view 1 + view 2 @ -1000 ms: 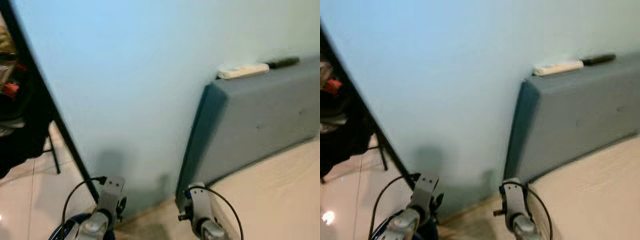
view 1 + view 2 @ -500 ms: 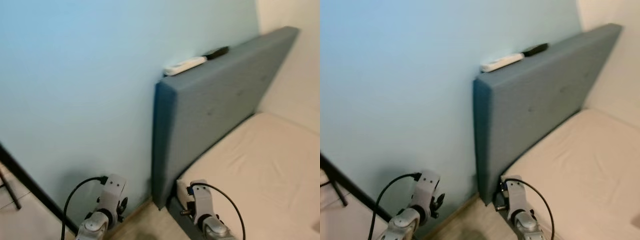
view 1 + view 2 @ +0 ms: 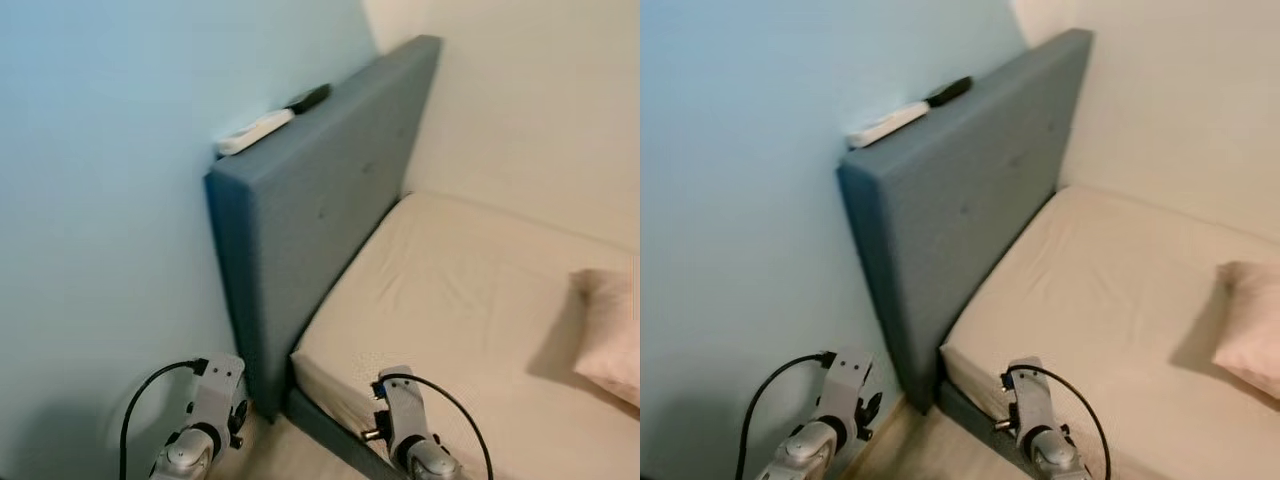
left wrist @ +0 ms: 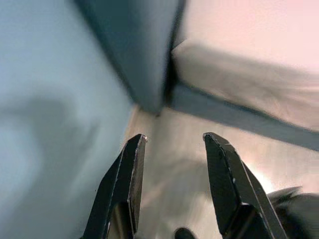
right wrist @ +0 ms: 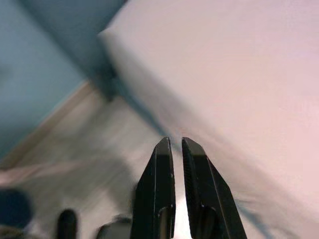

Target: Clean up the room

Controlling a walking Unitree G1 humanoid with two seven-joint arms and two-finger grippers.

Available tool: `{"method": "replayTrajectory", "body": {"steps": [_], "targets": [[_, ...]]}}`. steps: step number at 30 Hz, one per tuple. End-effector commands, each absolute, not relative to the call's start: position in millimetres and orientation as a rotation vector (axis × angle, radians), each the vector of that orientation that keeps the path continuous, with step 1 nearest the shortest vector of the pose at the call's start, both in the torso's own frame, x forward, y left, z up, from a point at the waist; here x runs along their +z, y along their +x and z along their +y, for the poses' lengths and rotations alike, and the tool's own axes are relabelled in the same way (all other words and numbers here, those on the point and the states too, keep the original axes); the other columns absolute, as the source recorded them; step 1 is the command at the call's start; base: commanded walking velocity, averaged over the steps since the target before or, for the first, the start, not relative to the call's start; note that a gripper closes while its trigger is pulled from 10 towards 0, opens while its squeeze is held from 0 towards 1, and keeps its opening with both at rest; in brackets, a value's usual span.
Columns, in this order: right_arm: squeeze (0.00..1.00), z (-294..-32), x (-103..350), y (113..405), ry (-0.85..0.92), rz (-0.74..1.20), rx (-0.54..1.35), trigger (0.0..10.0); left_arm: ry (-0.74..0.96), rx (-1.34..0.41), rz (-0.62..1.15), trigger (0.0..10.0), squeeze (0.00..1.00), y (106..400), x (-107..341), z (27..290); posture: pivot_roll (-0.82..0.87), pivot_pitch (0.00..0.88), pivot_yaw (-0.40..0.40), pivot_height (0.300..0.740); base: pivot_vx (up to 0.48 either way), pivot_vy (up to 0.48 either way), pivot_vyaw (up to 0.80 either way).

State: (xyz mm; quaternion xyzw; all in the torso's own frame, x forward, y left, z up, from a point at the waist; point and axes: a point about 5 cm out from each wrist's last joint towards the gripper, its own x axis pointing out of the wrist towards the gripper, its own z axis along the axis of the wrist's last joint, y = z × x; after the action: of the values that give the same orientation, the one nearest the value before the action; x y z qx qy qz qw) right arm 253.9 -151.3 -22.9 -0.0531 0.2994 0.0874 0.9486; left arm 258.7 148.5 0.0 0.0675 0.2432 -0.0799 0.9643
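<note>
A bed with a beige mattress (image 3: 470, 300) and a blue-grey headboard (image 3: 310, 200) stands against the light blue wall. On the headboard's top lie a white remote (image 3: 255, 131) and a black remote (image 3: 307, 98). A pink pillow (image 3: 612, 335) lies at the right on the mattress. Both arms hang low at the bottom of the eye views, by the bed's near corner. My left gripper (image 4: 172, 142) is open with nothing between its fingers, over the wooden floor. My right gripper (image 5: 177, 144) is shut and empty, above the mattress edge.
The light blue wall (image 3: 100, 250) is close on the left, and a cream wall (image 3: 530, 100) runs behind the bed. A narrow strip of wooden floor (image 4: 169, 164) lies between wall and bed frame (image 4: 239, 119).
The whole view has swung to the right: the black stand and clutter at the left have gone out of frame, and the mattress and pink pillow have come in. Both arms hang as before.
</note>
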Motion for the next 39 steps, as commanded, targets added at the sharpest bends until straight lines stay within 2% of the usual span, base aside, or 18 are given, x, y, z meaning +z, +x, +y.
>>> {"method": "replayTrajectory", "body": {"steps": [1,4,16,26,39], "targets": [[0.0,-146.1,-23.0,252.4,-0.125,0.598,0.203,10.0,0.13,-0.14,0.53,10.0,0.0,251.2,-7.4,152.7,-0.08,0.118,-0.018,0.74,0.0,0.0,-0.8],[0.0,-144.5,-19.5,256.1,-0.178,0.578,0.238,10.0,0.121,-0.136,0.535,10.0,0.0,246.8,-9.7,149.9,-0.08,0.125,-0.033,0.74,0.0,0.0,-0.8],[0.0,-143.7,-16.4,259.3,-0.2,0.568,0.264,10.0,0.113,-0.122,0.483,10.0,0.0,248.0,-5.5,144.9,-0.08,0.126,-0.057,0.74,0.0,0.0,-0.8],[0.0,-145.6,-18.7,254.1,-0.195,0.568,0.26,10.0,0.068,-0.098,0.356,10.0,0.0,257.9,12.7,146.9,-0.07,0.129,-0.036,0.74,0.0,0.0,-0.8],[0.0,-142.8,-19.9,252.1,-0.176,0.563,0.246,10.0,0.071,-0.107,0.338,10.0,0.0,261.7,17.4,149.1,-0.06,0.127,-0.016,0.74,0.0,0.0,-0.8]]}}
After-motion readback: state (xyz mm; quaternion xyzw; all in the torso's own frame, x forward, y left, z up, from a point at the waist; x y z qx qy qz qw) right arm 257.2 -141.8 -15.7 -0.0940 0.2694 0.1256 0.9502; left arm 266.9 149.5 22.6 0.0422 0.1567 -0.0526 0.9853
